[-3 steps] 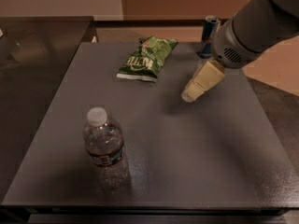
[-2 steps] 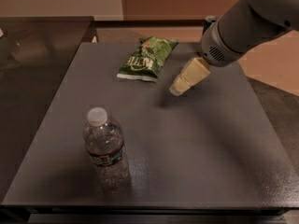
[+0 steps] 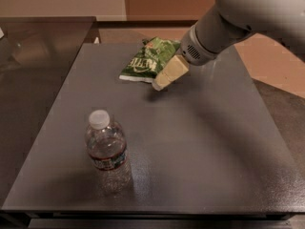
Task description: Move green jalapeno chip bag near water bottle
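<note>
The green jalapeno chip bag (image 3: 147, 60) lies flat at the far middle of the grey table (image 3: 205, 142), its white lettering showing. The water bottle (image 3: 106, 150) stands upright near the front left, clear with a white cap and a dark label band. My gripper (image 3: 161, 81) hangs from the grey arm that comes in from the upper right. Its pale yellow tip hovers well above the table over the bag's near right edge, not touching it. The bag is not held.
A dark glossy counter (image 3: 33, 51) adjoins the table on the left. Tan floor (image 3: 274, 66) shows to the right of the table. The arm's bulky body (image 3: 238, 18) covers the table's far right corner.
My arm has swung left and toward the chip bag, bringing the gripper tip from a short way right of the bag to the bag's near edge. The bag and bottle have not moved.
</note>
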Tool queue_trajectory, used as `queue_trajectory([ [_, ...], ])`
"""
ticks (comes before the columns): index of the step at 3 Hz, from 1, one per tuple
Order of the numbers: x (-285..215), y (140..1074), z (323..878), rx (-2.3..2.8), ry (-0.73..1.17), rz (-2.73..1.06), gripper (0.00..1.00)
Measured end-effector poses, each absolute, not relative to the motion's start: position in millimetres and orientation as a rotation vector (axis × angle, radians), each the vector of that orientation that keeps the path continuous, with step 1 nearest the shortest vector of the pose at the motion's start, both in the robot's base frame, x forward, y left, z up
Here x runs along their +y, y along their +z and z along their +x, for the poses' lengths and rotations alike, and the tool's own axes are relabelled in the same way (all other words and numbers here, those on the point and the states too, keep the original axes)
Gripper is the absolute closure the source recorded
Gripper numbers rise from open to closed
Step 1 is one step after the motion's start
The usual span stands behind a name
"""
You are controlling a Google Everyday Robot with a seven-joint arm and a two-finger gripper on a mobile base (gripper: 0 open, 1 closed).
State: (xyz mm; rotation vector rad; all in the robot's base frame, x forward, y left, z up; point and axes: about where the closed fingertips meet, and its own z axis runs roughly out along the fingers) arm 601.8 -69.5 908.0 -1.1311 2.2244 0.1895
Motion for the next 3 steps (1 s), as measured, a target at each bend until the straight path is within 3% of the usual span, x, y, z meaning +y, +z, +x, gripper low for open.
queue_trajectory([
  [3,-14,886,627,2.288,0.173,-1.019,0.00],
])
